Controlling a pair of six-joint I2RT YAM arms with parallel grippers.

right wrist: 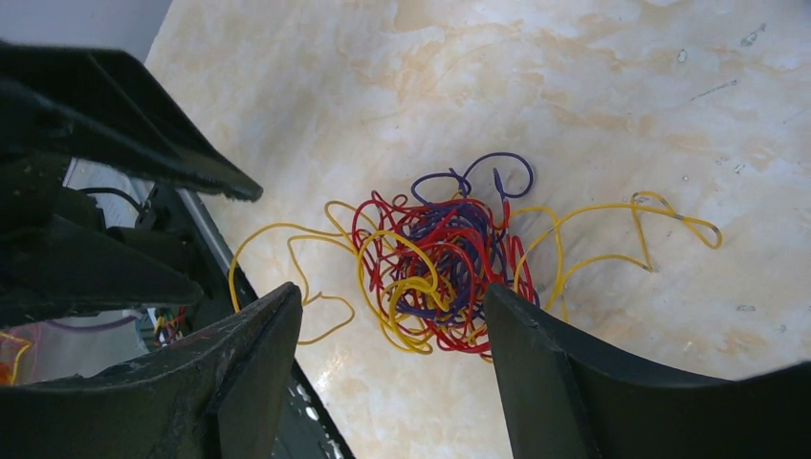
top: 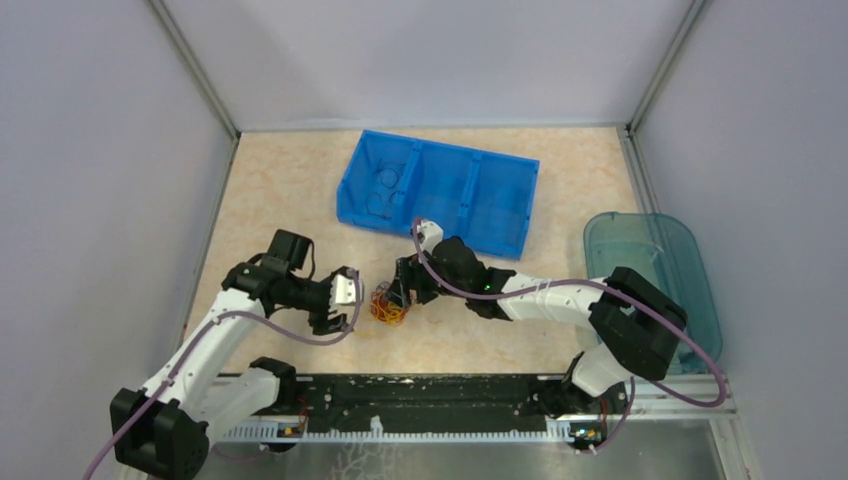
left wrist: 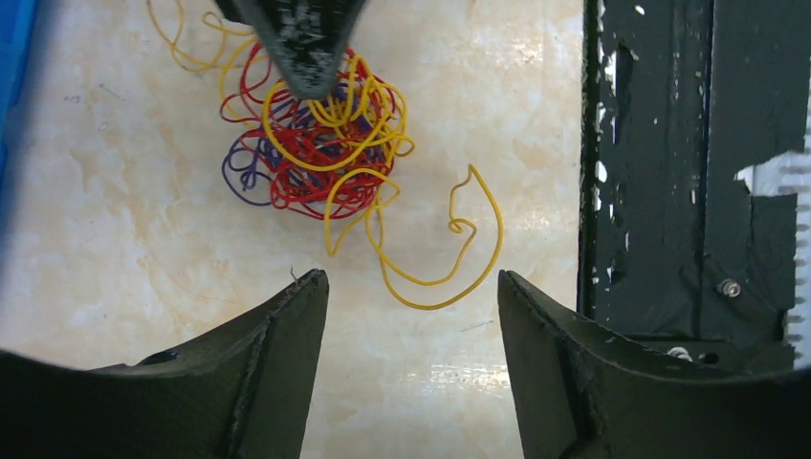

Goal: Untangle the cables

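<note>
The cables [top: 387, 304] lie in one tangled ball of red, yellow and purple strands on the table between my two grippers. In the left wrist view the ball [left wrist: 316, 153] lies ahead of my open left gripper [left wrist: 411, 285], and a loose yellow loop [left wrist: 449, 258] reaches almost between the fingertips. My left gripper [top: 347, 300] is empty. My right gripper [top: 403, 292] is open over the ball; one of its fingers [left wrist: 301, 43] shows above the ball in the left wrist view. In the right wrist view the ball [right wrist: 445, 263] sits just beyond my right gripper [right wrist: 392, 296].
A blue divided bin [top: 440, 192] stands behind the tangle. A clear teal tub [top: 655, 285] stands at the right. The black rail [top: 420, 395] runs along the near edge, close to the cables. Grey walls enclose the table.
</note>
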